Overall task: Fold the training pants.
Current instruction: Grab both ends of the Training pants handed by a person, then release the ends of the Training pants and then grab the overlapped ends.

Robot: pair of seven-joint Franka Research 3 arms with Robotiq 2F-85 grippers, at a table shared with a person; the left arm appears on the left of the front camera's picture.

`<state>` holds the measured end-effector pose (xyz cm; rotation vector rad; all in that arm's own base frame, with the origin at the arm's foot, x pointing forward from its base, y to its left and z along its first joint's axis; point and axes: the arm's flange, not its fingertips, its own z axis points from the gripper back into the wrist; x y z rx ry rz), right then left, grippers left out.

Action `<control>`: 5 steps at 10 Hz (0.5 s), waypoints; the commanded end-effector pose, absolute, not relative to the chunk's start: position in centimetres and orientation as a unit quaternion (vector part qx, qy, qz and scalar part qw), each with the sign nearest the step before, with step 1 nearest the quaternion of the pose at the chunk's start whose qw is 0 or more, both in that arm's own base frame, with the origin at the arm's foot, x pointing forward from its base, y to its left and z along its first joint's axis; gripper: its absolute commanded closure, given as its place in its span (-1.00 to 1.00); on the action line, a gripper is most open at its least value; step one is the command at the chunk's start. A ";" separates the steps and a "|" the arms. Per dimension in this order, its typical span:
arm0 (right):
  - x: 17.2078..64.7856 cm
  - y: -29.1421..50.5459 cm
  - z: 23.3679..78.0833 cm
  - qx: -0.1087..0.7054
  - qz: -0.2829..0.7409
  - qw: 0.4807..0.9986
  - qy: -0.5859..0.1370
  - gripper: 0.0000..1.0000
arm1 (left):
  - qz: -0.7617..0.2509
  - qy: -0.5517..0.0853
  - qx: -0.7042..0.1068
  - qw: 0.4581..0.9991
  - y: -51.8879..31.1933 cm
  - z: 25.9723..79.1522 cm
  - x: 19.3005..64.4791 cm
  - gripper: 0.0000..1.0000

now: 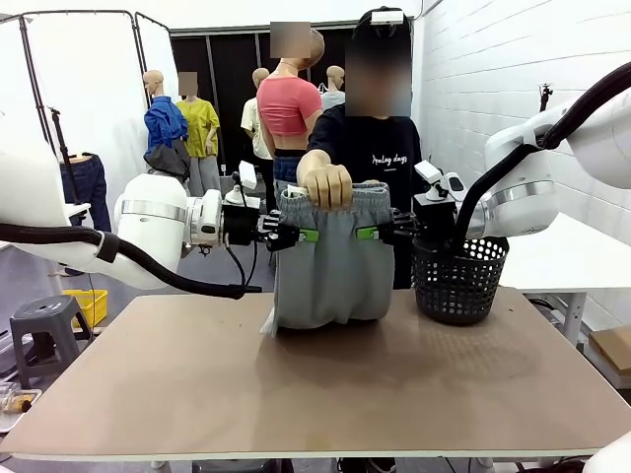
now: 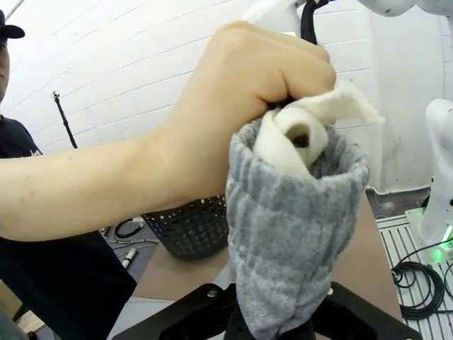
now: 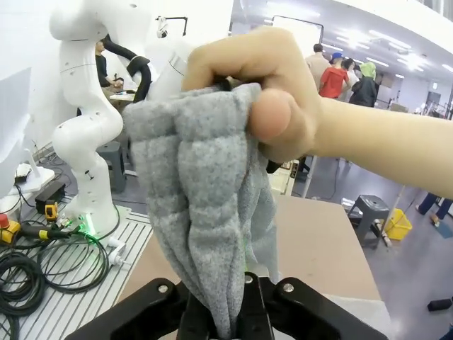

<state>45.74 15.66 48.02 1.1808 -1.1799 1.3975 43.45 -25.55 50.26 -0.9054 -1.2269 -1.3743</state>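
The light grey training pants (image 1: 332, 266) hang folded above the table's far middle, their lower fold resting near the tabletop. A person's hand (image 1: 325, 183) grips the gathered waistband at the top. My left gripper (image 1: 304, 236) is shut on the pants' left edge, and my right gripper (image 1: 363, 234) is shut on their right edge. In the left wrist view the grey fabric (image 2: 287, 234) rises bunched from between my fingers up into the fist (image 2: 248, 92). The right wrist view has the same bunched cloth (image 3: 205, 212) clamped in the jaws under the hand (image 3: 276, 92).
A black mesh basket (image 1: 458, 281) stands on the table right of the pants, under my right arm. The brown tabletop (image 1: 315, 384) stretches bare toward me. The person stands at the far edge behind the pants. A grey stool (image 1: 44, 330) sits off the table's left.
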 end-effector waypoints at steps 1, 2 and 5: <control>46.6 16.5 48.9 0.482 0.554 0.490 -0.471 1.00 | -0.626 -0.438 -0.397 0.509 -25.6 50.5 45.6 1.00; 45.7 15.7 48.0 0.481 0.569 0.464 -0.480 1.00 | -0.573 -0.511 -0.377 0.518 -25.5 50.3 43.4 1.00; 45.7 15.7 48.0 0.481 0.569 0.464 -0.480 1.00 | -0.573 -0.511 -0.377 0.518 -25.5 50.3 43.4 1.00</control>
